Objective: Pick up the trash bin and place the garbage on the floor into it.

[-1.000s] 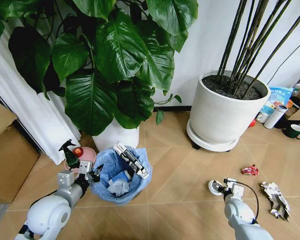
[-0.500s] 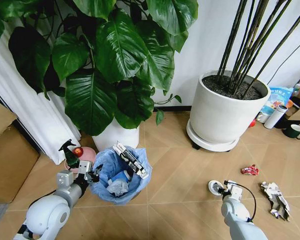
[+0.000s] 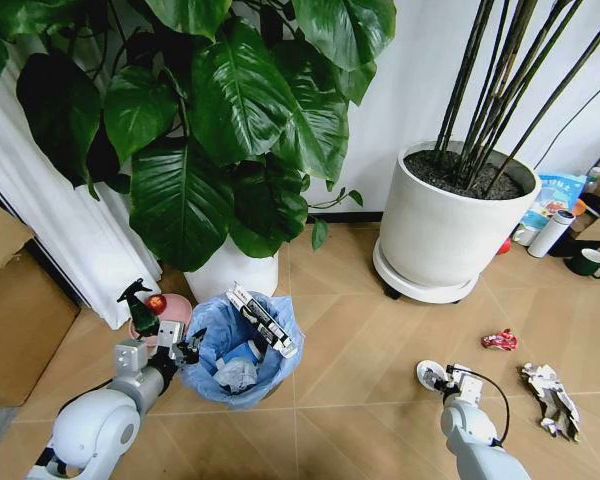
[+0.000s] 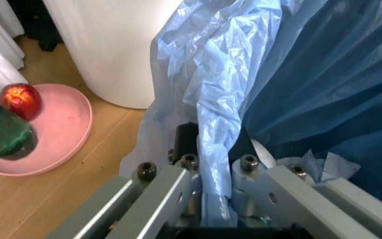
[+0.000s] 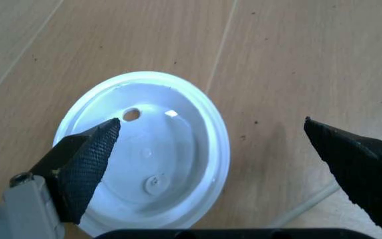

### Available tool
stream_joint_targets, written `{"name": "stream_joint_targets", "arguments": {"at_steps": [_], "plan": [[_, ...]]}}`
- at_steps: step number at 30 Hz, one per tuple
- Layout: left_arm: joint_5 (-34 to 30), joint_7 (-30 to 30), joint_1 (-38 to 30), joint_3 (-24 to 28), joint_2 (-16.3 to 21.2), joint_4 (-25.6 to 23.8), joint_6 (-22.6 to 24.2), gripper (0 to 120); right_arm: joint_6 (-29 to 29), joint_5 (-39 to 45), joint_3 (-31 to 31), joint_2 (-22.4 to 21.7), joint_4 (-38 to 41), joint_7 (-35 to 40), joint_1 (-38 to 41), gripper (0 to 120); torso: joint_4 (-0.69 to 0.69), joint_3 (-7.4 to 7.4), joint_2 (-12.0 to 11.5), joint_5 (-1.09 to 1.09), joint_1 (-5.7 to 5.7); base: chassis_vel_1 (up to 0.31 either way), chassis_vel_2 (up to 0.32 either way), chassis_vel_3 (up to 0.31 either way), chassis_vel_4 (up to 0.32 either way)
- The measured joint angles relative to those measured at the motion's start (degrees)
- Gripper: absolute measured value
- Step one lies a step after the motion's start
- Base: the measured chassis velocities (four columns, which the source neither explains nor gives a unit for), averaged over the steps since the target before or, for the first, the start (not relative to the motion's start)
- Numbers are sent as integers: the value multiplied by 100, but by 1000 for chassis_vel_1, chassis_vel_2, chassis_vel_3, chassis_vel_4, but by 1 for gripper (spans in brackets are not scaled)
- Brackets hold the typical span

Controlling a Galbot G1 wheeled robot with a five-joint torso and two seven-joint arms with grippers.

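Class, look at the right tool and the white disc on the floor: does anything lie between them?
Nothing visible does. The right tool hangs open directly above the white disc, with bare floor all around it.

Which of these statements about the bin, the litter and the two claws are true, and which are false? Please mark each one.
1. The left claw is shut on the rim of the trash bin. True.
2. The right claw holds the white disc in the air. False: the claw is open and the disc lies on the floor, one fingertip over it and the other beside it.
3. The red crumpled wrapper is inside the bin. False: it lies on the floor, near the white plant pot.
4. An apple sits on a pink plate beside the bin. True.
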Motion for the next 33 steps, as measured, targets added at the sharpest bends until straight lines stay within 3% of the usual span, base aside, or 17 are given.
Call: {"name": "stream_joint_targets", "arguments": {"at_steps": [7,14,26,33], "plan": [[-6,1,2,-1,13,-2,0,0,0,-31,-7,41,-133,-2,85,98,0,0,0,0,0,0,0,0,0],[-6,5,1,0,9,-2,0,0,33,-37,14,59,-266,-12,143,86,1,-1,0,-3,0,0,0,0,0],[-9,5,-36,34,13,15,0,0,79,-70,16,70,-306,-14,140,38,-4,0,1,-2,0,0,0,0,0],[-20,9,-33,14,31,15,0,0,79,-70,5,71,-304,-14,130,14,0,0,1,0,0,0,0,0,0]]}}
